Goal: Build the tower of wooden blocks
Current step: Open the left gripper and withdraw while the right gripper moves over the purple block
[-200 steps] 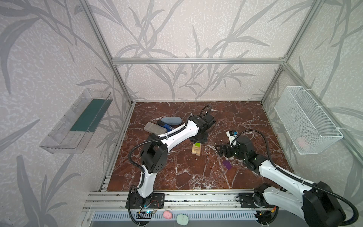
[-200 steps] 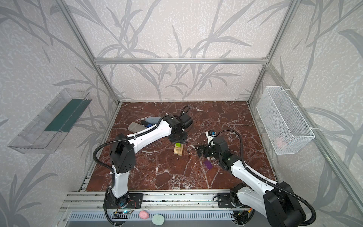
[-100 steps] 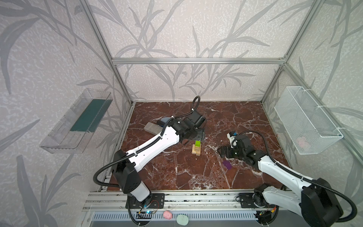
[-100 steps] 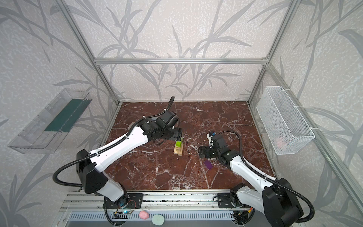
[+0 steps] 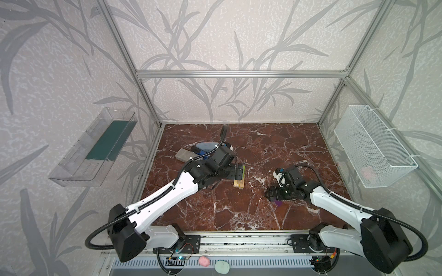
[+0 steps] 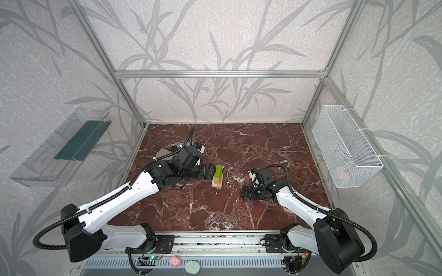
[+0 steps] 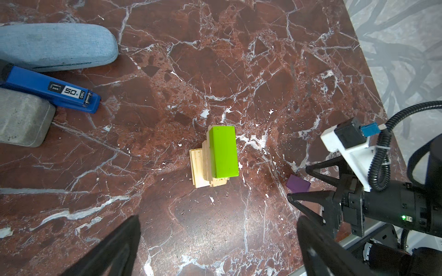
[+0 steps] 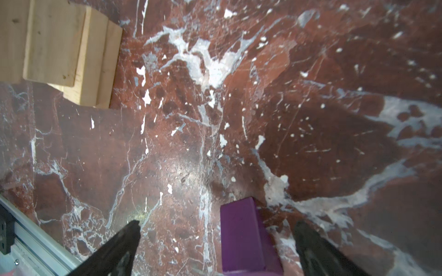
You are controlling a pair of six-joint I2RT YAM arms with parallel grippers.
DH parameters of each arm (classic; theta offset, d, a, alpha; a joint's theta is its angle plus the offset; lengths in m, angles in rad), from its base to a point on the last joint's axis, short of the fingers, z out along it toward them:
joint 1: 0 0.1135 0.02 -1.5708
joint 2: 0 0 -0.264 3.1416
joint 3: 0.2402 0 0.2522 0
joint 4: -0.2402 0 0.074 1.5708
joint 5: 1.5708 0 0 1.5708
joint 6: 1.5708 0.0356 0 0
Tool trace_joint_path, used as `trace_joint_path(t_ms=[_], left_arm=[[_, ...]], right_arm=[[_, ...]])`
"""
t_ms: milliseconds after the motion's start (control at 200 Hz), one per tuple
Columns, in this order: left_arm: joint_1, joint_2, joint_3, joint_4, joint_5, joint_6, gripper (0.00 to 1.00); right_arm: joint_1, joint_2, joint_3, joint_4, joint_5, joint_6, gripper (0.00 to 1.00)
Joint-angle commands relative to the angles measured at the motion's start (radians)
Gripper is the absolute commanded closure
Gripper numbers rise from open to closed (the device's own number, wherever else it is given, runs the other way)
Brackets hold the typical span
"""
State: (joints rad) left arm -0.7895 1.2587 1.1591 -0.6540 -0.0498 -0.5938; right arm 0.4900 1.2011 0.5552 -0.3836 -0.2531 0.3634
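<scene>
While the left claw [image 7: 217,222] hangs spread wide and empty just beside the tower [image 7: 199,167], the lime-green brick [image 7: 224,153] sits on top of that pale wood stack on the bench [image 7: 239,71]. Over at the right claw [image 8: 216,225], also spread, the purple brick [image 8: 244,236] lies flat between its fingers, a gap showing on each side.
</scene>
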Motion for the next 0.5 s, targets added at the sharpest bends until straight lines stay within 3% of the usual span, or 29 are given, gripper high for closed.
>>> trace_joint_path(t_ms=[0,180,330,495], left_arm=[[0.007,-0.051,-0.042,0.050,0.002,-0.013,0.01],[0.013,-0.079,-0.069,0.050,-0.014,-0.014,0.01],[0.019,-0.098,-0.089,0.055,-0.027,-0.015,0.00],[0.022,-0.126,-0.109,0.064,-0.022,-0.010,0.01]], right_arm=[[0.023,-0.001,0.034,-0.063,-0.005,-0.021,0.03],[0.076,0.008,0.051,-0.120,0.022,0.030,0.08],[0.176,0.020,0.071,-0.152,0.133,0.101,0.14],[0.184,-0.014,0.092,-0.201,0.191,0.133,0.16]])
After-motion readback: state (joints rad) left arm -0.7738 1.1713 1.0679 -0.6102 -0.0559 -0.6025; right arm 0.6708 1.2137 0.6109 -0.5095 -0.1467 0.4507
